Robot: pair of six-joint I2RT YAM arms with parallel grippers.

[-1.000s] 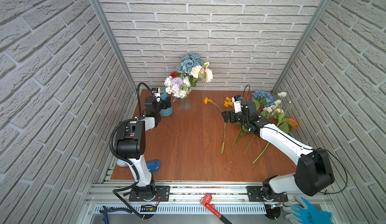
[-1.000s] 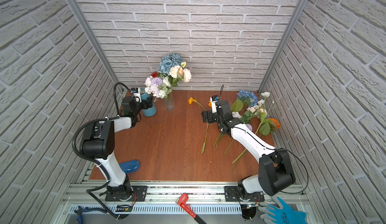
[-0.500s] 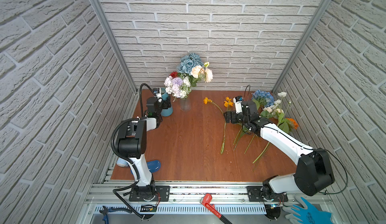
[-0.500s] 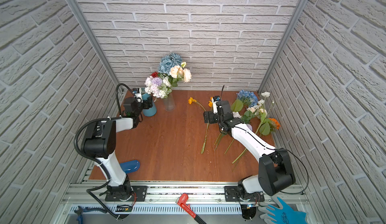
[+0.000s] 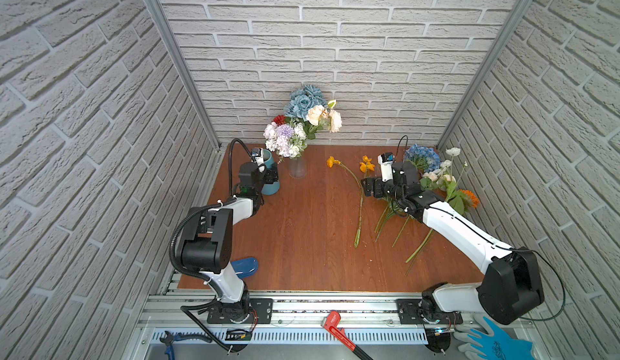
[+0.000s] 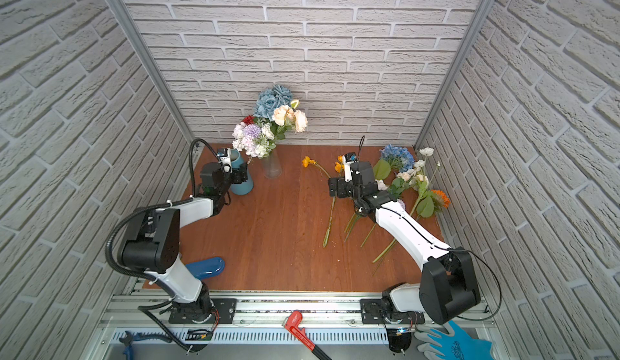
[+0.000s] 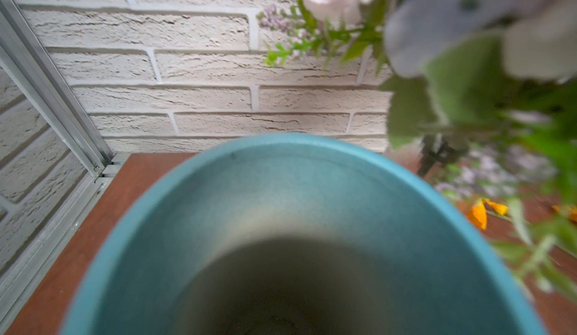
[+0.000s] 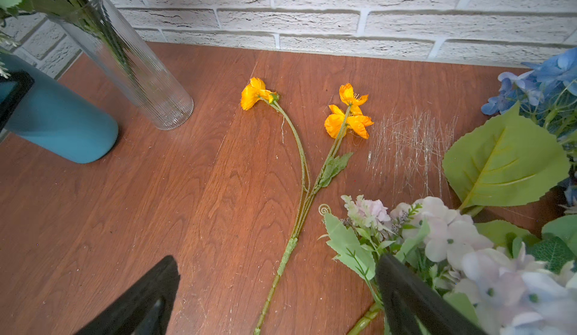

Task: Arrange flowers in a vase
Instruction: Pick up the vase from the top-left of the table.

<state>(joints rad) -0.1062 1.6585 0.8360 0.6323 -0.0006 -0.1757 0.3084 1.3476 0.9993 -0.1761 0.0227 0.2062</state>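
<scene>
Closer than a second ago, the left fingers (image 5: 272, 175) sit at the teal vase (image 5: 270, 189); spread or pressed together, I cannot tell. Loose flowers (image 5: 432, 180) lie on the right side of the desk (image 5: 302, 247), and more stand in the glass vase (image 5: 297, 169) by the back wall. The right fingers (image 8: 146, 296) are spread wide, either side of the yellow flower (image 8: 254, 94) stem. White brick walls (image 5: 335, 39) enclose the red-brown wood.

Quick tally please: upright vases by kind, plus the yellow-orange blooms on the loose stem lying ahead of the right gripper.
Clear glass vase: 1
Teal vase: 1
Yellow-orange blooms: 3
Total: 5
</scene>
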